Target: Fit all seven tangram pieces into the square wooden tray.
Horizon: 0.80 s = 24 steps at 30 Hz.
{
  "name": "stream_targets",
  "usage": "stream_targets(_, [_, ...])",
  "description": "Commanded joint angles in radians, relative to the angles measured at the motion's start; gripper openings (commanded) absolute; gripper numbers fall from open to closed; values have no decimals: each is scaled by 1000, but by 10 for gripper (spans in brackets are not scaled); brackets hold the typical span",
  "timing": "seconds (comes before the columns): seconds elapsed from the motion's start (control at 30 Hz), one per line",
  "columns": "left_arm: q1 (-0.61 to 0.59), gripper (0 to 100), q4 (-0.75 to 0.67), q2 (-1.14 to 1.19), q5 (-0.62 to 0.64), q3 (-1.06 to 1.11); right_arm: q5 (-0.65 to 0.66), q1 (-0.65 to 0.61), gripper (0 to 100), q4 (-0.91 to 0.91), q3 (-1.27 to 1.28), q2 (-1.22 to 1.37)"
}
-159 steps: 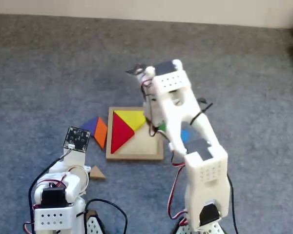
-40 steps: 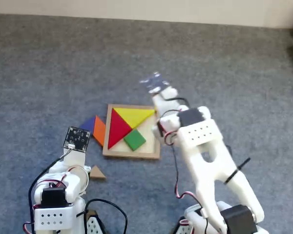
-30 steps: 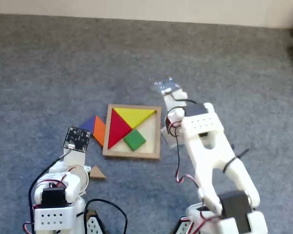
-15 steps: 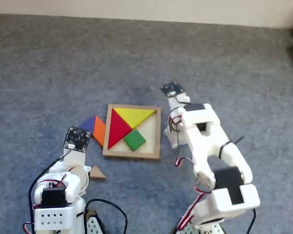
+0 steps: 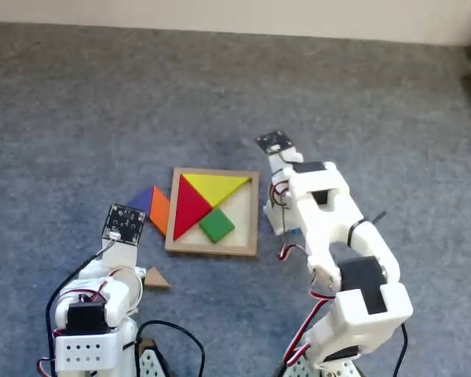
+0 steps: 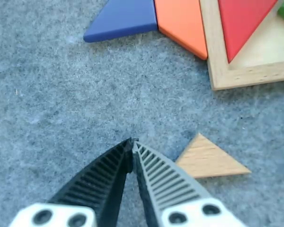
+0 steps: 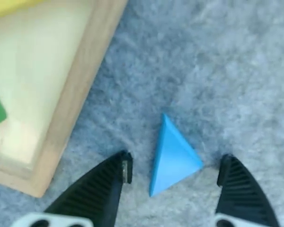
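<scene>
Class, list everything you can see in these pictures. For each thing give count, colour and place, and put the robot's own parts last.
wooden tray: 1, pale wood, on the carpet between the arms
red triangle: 1, red, in the tray
yellow triangle: 1, yellow, in the tray, along its far edge
green square: 1, green, in the tray, next to the red triangle
orange parallelogram: 1, orange, on the carpet against the tray's outer edge
dark blue triangle: 1, dark blue, on the carpet beside the orange parallelogram
wooden triangle: 1, tan, on the carpet beside the left gripper
light blue triangle: 1, light blue, on the carpet outside the tray
carpet: 1, grey, under everything
left gripper: 1, black, shut, over bare carpet
right gripper: 1, black, open around the light blue triangle
</scene>
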Motion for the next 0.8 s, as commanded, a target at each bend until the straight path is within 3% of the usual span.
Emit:
stream_targets(0.0, [15, 6, 6, -48, 8, 19, 2, 5, 259, -15, -53, 5])
stream_targets(0.23, [15, 6, 6, -48, 8, 19, 2, 7, 138, -15, -54, 5])
stream_targets(0.53, [15, 6, 6, -48, 8, 19, 2, 12, 129, -12, -58, 2])
stream_targets(0.77, [15, 6, 6, -48, 8, 19, 2, 10, 44, 39, -61, 1])
